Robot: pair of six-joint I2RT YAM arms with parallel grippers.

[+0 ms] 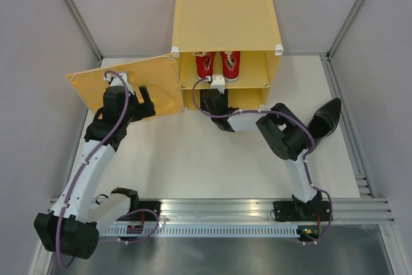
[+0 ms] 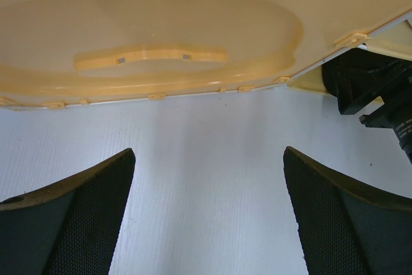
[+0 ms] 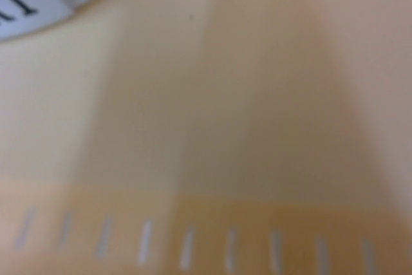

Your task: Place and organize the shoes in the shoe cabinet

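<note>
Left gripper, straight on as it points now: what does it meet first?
Most likely the open cabinet door. The left gripper, fingers apart, faces the door's embossed panel, with only bare table in between. Depth is hard to judge from the wrist view, but nothing else shows in that line.

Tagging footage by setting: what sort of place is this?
Probably a robot lab test cell: grey panel walls enclose a white table, and two arms are bolted to an aluminium rail at its edge.

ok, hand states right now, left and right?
Left hand: open, empty.
Right hand: cannot tell, reaching inside the shoe cabinet, wrist view blurred.
</note>
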